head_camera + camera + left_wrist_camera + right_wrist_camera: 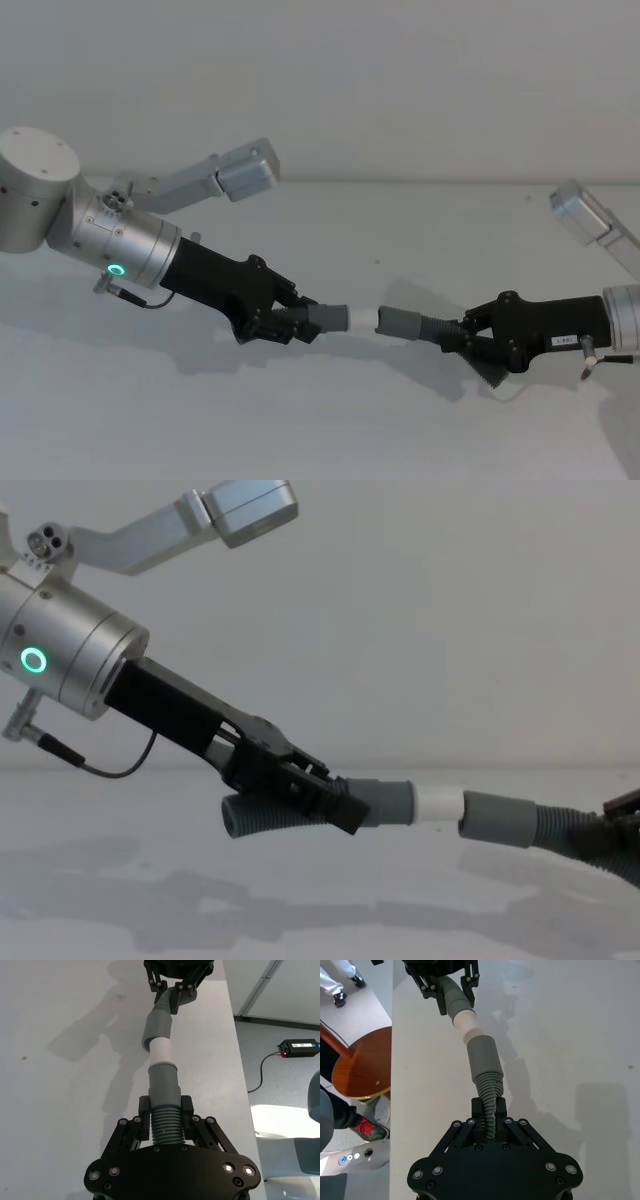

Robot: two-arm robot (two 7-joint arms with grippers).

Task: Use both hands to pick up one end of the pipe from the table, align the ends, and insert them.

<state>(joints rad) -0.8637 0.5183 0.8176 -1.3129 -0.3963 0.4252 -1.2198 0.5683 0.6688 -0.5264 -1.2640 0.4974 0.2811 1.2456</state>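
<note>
Wall [400,80] behind: plain, pale grey-white, evenly lit. It meets the far edge of the table [300,420] in a straight line. Table is matte white & flat, w/ soft grey shadows [415,292] across its middle and near left. Light is soft, diffuse. Chest view: same blank wall, faint shadows on the table top. Left wrist view: past one table edge, grey floor [290,1080]. On it a small black box [299,1048] w/ a red light and a cable [260,1072] running off it, plus a bright pale patch [280,1120]. Right wrist view: past the same edge, a round wood top [362,1065] w/ brass-coloured rim, standing on grey floor.
</note>
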